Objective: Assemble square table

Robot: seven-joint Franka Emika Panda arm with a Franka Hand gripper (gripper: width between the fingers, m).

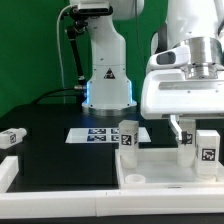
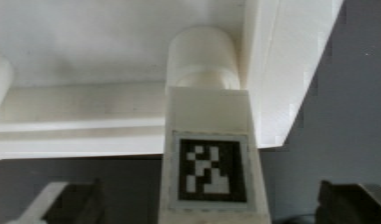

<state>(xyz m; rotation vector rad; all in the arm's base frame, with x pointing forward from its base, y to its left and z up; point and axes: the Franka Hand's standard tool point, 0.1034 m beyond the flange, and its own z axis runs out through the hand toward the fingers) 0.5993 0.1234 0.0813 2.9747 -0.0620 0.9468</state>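
The slab [image 1: 150, 168] is lying flat on the black table [image 1: 50, 150] towards the exterior view's right, rim up, and three legs are standing on it: one [image 1: 127, 135] at its nearer-centre corner, two [image 1: 207, 149] further to the exterior view's right. A fourth leg [image 1: 10, 138] is lying loose, well apart, at the exterior view's left. In the wrist view a leg [image 2: 212, 110] is pointing its rounded end into a corner of the slab [image 2: 98, 60], tag facing the camera, and the gripper [image 2: 208, 200] is straddling it with its jaws spread: each of the fingers [image 2: 62, 200] is showing a clear gap to the leg, so it is holding nothing. The step in hand looks like fixing this leg into its corner hole. The next move is probably calling for the jaws to close squarely on the leg's flat sides and turn it without tilting it off the hole. How deep the rounded end is sitting is hidden by the rim, and the hole itself is out of sight. In the exterior view the gripper [image 1: 186, 135] is hanging over the slab behind the right-hand leg, but its body is covering much of that side — which leg it is straddling is hard to make out there. The marker board [image 1: 100, 133] is lying just behind the slab, before the robot's base [image 1: 108, 90].
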